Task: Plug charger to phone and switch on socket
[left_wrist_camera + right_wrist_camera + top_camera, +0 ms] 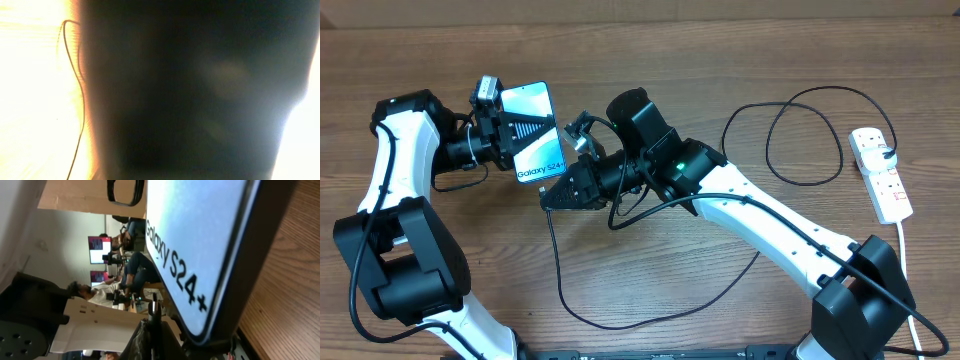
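Left gripper (525,132): closed on the phone (542,163), one black finger lying across the lit blue screen; the phone is held up off the table (720,60), tilted, left of centre and towards the far side. "Galaxy S24+" reads on the half of the screen nearest the right arm. Left wrist view: almost wholly filled by a dark, blurred surface close to the lens, so no jaw detail from there. Right gripper (552,196): jaws pinched together on the connector end of the charger (557,270), just beside the phone's near-right edge. Right wrist view shows a thin dark tip standing up between the fingers, right under the phone's rim; cannot tell whether it touches the port or sits in it. From the fingers the black cable drops towards the near edge, loops right across the table, then coils at far right and ends in a black plug (888,152) seated in the socket (882,178). The socket lies flat at the far right, white cord (910,262) trailing towards the near side. Switch position too small to read.
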